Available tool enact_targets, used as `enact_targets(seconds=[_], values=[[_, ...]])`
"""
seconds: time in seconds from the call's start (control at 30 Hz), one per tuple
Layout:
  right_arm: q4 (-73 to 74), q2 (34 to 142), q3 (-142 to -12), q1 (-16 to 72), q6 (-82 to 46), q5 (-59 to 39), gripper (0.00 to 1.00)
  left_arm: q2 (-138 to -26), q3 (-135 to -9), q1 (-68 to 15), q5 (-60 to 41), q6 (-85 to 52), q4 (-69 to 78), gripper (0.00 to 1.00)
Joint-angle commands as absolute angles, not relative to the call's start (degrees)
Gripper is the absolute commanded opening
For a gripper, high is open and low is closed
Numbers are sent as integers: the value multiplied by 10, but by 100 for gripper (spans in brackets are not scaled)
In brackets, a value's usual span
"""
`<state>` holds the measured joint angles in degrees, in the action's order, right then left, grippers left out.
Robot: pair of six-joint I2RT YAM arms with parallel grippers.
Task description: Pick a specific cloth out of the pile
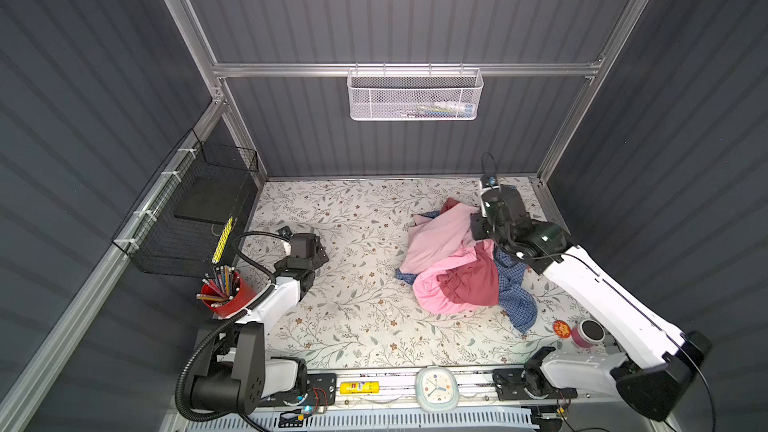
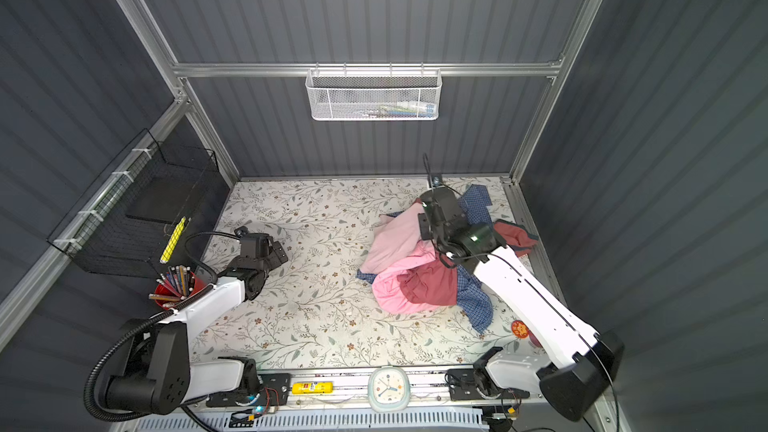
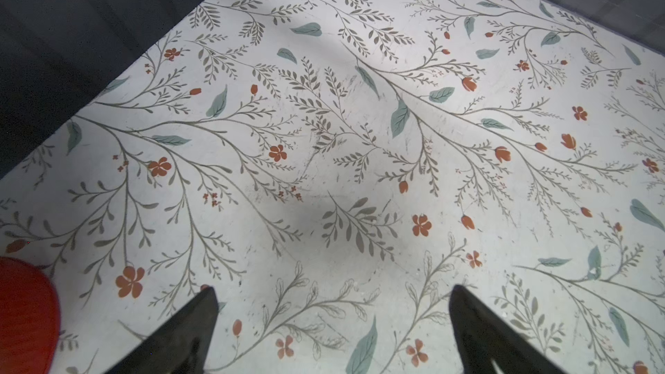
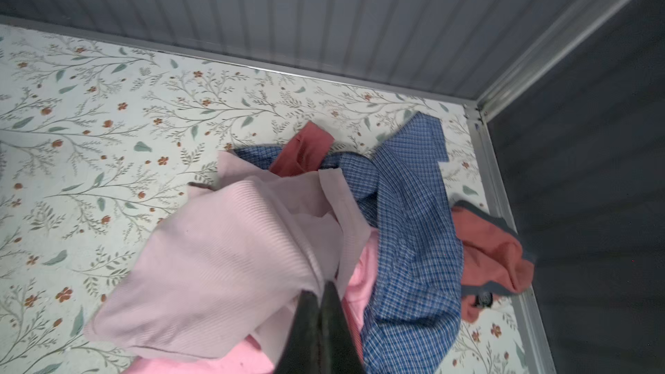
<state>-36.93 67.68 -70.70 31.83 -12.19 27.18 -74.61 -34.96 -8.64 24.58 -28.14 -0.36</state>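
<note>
Pale-pink cloth (image 4: 216,264) pinched by right gripper (image 4: 320,293); red sticker (image 1: 562,329) possibly lettered.

Lab robot booth: grey ribbed walls (image 1: 395,14), aluminium frame (image 1: 291,69), floral-covered tabletop (image 1: 353,305)

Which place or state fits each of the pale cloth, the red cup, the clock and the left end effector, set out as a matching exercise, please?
1 cloth
2 cup
3 clock
4 left end effector

a open above the mat
b on the front rail
c pinched by the shut right end effector
d holding pencils, by the mat's left edge

Pairs: 1-c, 2-d, 3-b, 4-a
</note>
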Motion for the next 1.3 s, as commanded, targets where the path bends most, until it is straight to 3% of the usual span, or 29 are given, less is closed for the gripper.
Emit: enact_targets(seconds=[0.0,0.4,0.57,0.83,1.1,1.27], values=[[-379,599,-655,289,-184,295,0,-745,-361,-87,232,-278,2,100],[-419,458,-603,225,-225,356,0,-745,-364,-94,188,-269,29,100],[-446,477,-649,227,-201,369,0,-737,-362,-98,188,-264,27,100],[-444,512,-713,289,-130,516,0,-733,-357,-100,190,-261,28,100],[-417,593,-732,371,-67,539,0,-740,-359,-104,188,-254,32,100],[-398,668,-738,409,-9,472,0,-744,-358,-106,184,-250,34,100]])
